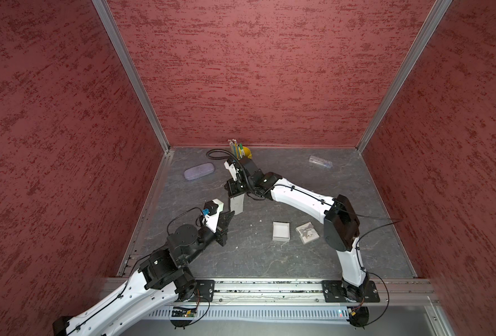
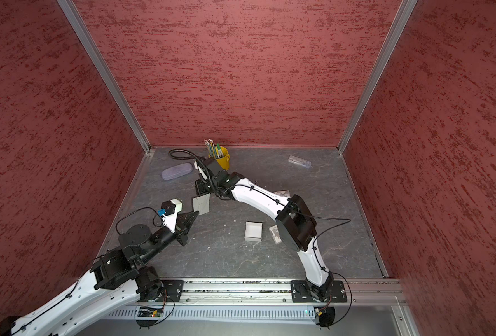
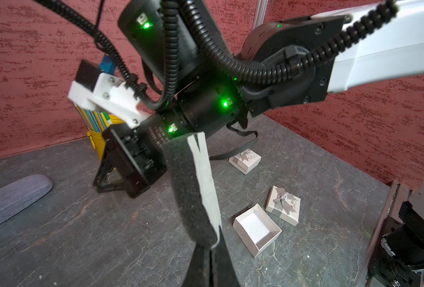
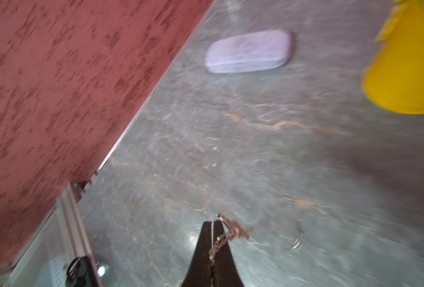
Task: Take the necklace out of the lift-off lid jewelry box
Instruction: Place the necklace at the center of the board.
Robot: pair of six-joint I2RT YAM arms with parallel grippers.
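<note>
Top views, both: L gripper (image 1: 230, 214) raised over table (image 1: 270, 261), left of centre, tip at lower edge of insert (image 1: 236, 205), a grey card held near upright. R gripper (image 1: 235, 194) pointing down at insert's upper edge. Finger state of either not resolvable here. Box (image 1: 281, 231) open, white inside, on table toward front; lid (image 1: 308, 232) w/ bow just beside it on R-arm side. At back: specs case (image 1: 198, 171), yellow cup (image 1: 248, 152) w/ pencils, clear tube (image 1: 321, 162), well apart.

Left wrist: L fingers (image 3: 198, 268) pressed together, pinching lower end of insert, seen as black foam w/ white card backing, tilted. R arm's wrist close behind insert. Box on table beyond, open side up; lid beside it, touching or nearly, cannot tell which. Second box (image 3: 244, 160), lid on, farther off.

Right wrist, blurred: R fingers (image 4: 202, 251) pressed together, pinching necklace (image 4: 233, 228), a copper chain, betw. tips. Chain bunched just beside tips, above table, well clear of box. Whether chain also hangs on insert: cannot tell. Specs case and yellow cup in backgrnd.
</note>
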